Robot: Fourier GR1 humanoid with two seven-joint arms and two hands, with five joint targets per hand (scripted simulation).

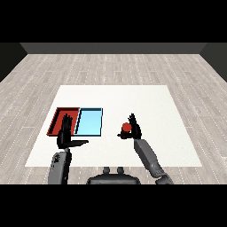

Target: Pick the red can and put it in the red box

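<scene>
The red can (126, 127) stands on the white table (146, 102), right of the two trays. My right hand (134, 129) is at the can's right side, fingers up and thumb reaching under it toward the left; whether it grips the can I cannot tell. The red tray (59, 116) lies at the left, with the light blue tray (91, 122) touching its right side. My left hand (65, 135) hovers over the red tray's near edge, open, fingers straight up and thumb stretched to the right.
The table's front edge runs just below both forearms. Grey wooden floor surrounds the table on all sides.
</scene>
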